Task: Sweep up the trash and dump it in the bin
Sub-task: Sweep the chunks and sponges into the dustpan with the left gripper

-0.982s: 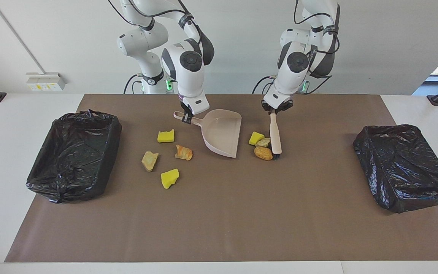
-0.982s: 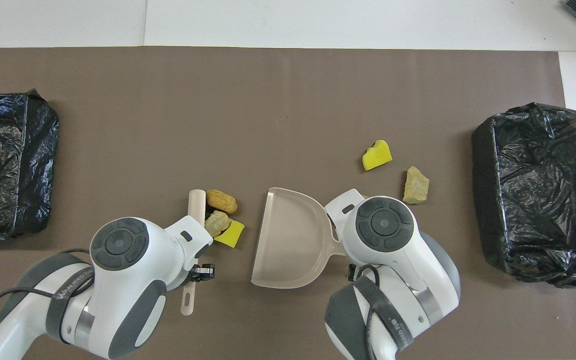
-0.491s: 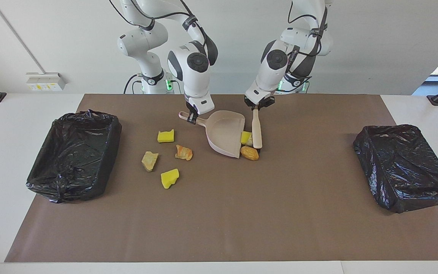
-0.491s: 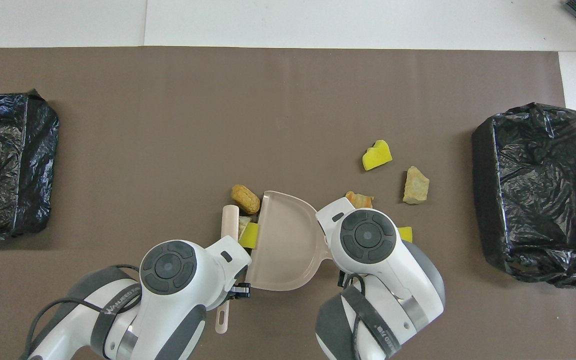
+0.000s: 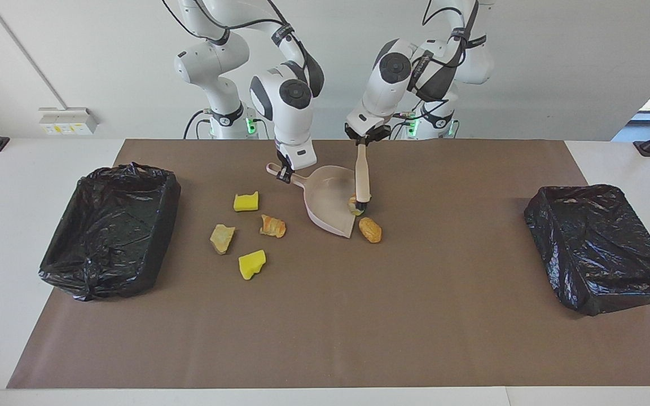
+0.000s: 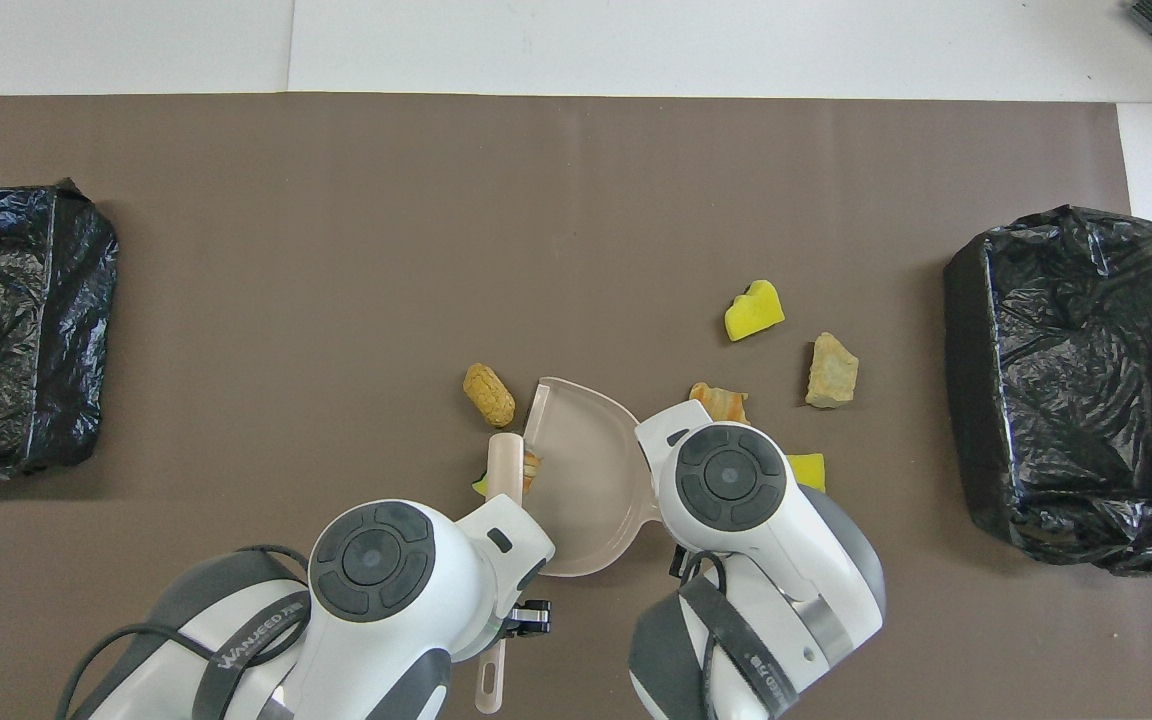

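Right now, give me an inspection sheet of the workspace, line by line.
Surface: brown mat on a white table.
Trash: tan roll on the mat beside the dustpan's mouth; a yellow and a tan bit at the brush tip by the pan's lip; four lumps on the mat toward the right arm's end.
Tools: dustpan with its handle in the right gripper; brush in the left gripper, bristles down at the pan's mouth.
Bins: two black-lined bins, one at each end.
Clutter: nothing seen.
Grippers: both jaws shut on their tools.
Cables: run along both arms, off the mat.
Surroundings: pale wall, wall socket box.
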You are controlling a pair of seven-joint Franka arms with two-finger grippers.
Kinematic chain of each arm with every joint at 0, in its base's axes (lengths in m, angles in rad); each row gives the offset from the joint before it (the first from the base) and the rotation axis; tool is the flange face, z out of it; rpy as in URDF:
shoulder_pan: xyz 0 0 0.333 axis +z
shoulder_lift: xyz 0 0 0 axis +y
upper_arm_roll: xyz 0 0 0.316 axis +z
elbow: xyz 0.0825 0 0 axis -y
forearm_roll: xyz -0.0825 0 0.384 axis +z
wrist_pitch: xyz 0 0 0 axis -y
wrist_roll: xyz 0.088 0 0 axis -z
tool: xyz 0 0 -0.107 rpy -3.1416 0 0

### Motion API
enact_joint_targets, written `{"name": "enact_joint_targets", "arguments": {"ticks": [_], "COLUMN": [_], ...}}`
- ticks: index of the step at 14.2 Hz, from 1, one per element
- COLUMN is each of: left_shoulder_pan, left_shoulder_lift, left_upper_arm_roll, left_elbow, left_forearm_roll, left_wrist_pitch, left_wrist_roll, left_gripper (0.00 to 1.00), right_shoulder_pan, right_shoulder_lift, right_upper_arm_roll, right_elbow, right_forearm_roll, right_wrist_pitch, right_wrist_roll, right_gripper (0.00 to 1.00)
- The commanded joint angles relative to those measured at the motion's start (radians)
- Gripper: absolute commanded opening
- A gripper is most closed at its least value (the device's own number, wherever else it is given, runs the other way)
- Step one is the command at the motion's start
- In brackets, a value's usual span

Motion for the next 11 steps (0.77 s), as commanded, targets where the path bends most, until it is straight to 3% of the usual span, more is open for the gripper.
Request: {"name": "enact_joint_targets", "arguments": {"ticks": [1, 3, 5, 8, 11], "left_shoulder_pan": [-0.004, 0.002, 0.07, 0.198, 0.224], "left_shoulder_lift": [-0.023, -0.019, -0.008, 0.018, 0.104], "left_upper_arm_roll": [0.021, 0.024, 0.03, 0.03, 0.031], "left_elbow": [0.048, 0.048, 0.047, 0.047, 0.048], "left_forearm_roll": [-0.024, -0.024, -0.008, 0.026, 0.109], "left_wrist_pitch": [-0.061, -0.039, -0.002, 0.036, 0.152], "left_wrist_roll": [-0.019, -0.022, 0.018, 0.231, 0.319], "left_gripper": [0.0, 0.0, 0.0, 0.0, 0.0], "right_shoulder_pan": [-0.007, -0.007, -0.007, -0.004, -0.001], "right_shoulder_lift": [-0.01, -0.01, -0.01, -0.01, -0.016], "right_upper_arm_roll": [0.001, 0.001, 0.001, 0.001, -0.001], "right_elbow": [-0.009, -0.009, -0.009, -0.009, -0.021], "right_forearm_roll": [0.003, 0.003, 0.002, 0.002, -0.006], "right_wrist_pitch": [-0.006, -0.006, -0.003, 0.007, 0.011], "right_wrist_roll": [0.026, 0.027, 0.027, 0.03, 0.026], "right_gripper": [0.0, 0.0, 0.0, 0.0, 0.0]}}
